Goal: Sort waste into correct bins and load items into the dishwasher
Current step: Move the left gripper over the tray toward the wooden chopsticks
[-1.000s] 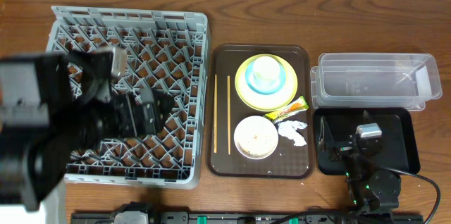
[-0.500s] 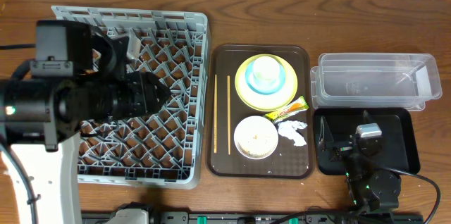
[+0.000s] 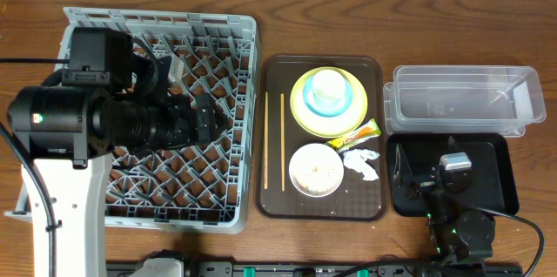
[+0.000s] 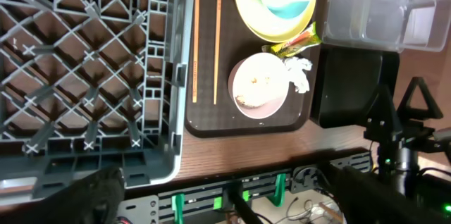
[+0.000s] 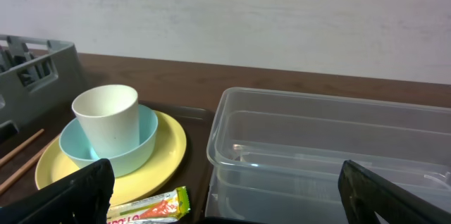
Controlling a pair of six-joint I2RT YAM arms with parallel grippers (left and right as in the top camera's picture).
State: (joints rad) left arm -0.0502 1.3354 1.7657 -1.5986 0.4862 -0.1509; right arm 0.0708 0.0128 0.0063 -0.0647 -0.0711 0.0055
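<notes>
On the brown serving tray (image 3: 374, 77) a pale cup (image 3: 327, 87) stands in the light blue bowl (image 3: 344, 105) on the yellow-green plate (image 3: 300, 107). In front are the white bowl (image 3: 316, 170) holding rice scraps, the chopsticks (image 3: 274, 142), the snack wrapper (image 3: 357, 136) and the crumpled napkin (image 3: 361, 163). The grey rack (image 3: 218, 68) lies left of it. My left gripper (image 3: 202, 124) hovers open and empty over the rack's middle; its wrist view (image 4: 232, 206) looks down on the rack's edge (image 4: 84, 55) and the white bowl (image 4: 259, 86). My right gripper (image 5: 232, 206) is open and empty, low over the black tray (image 3: 496, 177).
The clear tub (image 3: 461, 98) stands behind the black tray at the right, and close ahead in the right wrist view (image 5: 331, 146). The wrapper (image 5: 151, 206) lies just left of it. A black rail with green clips (image 4: 225, 199) runs along the table's front edge.
My left arm has come down a little over the middle of the rack, its gripper now pointing right. The right arm and all objects have not moved.
</notes>
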